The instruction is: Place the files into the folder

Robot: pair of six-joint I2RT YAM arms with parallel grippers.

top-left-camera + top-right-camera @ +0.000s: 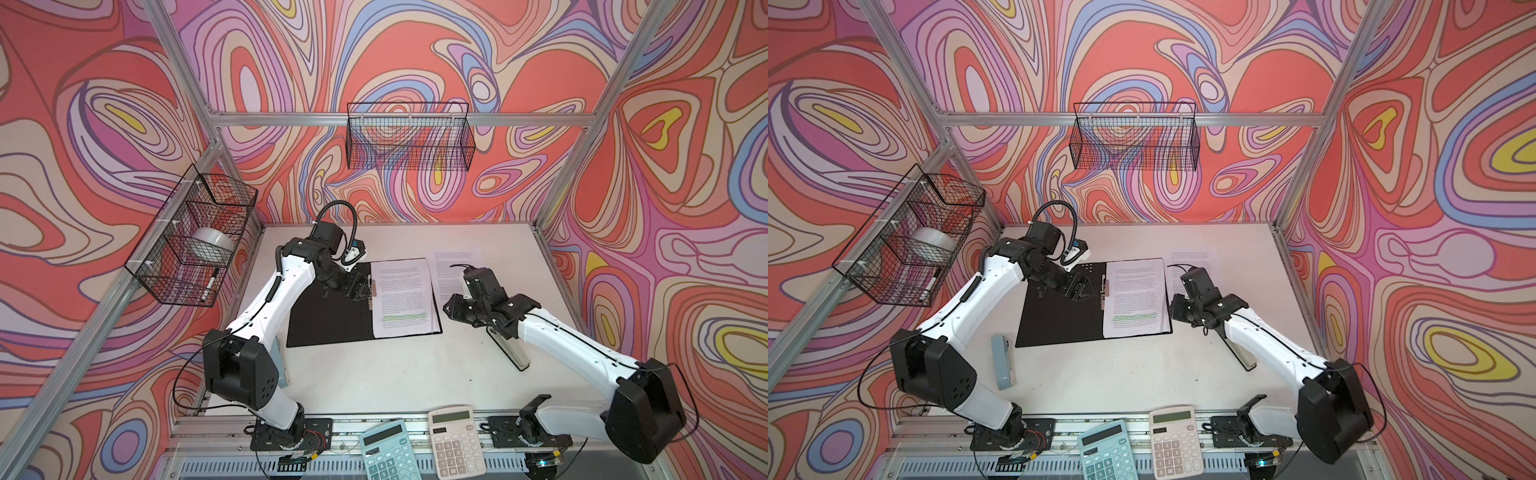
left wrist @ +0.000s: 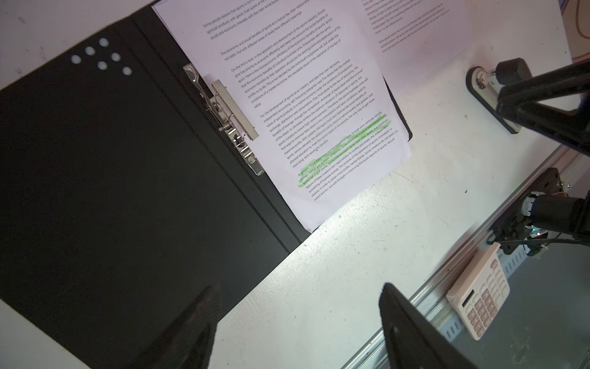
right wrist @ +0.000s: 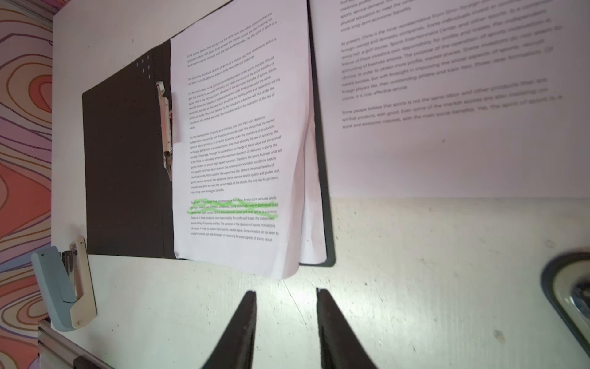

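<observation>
The right gripper [image 3: 285,292] hangs over the bare table [image 3: 415,271], its jaws partly apart and holding nothing. The files [image 3: 236,143] lie just ahead of its tips, on the right half of the open folder [image 3: 127,159], beside the spine clip [image 3: 166,127]. One more sheet [image 3: 447,143] lies just right of the folder. The left gripper [image 2: 298,287] is widely open and empty above the folder's black left half.

Closed in on three sides by walls [image 1: 415,62] printed with swirling red, pink, lilac and yellow bands. Framed by silver aluminium struts [image 1: 291,120]. Floored with a scuffed matte white tabletop [image 1: 395,374]. Hung with a long black wire-mesh basket [image 1: 411,141] on the back rail and a compartmented black wire-mesh basket [image 1: 174,286] on the left strut. Lit evenly, with soft shadows.
</observation>
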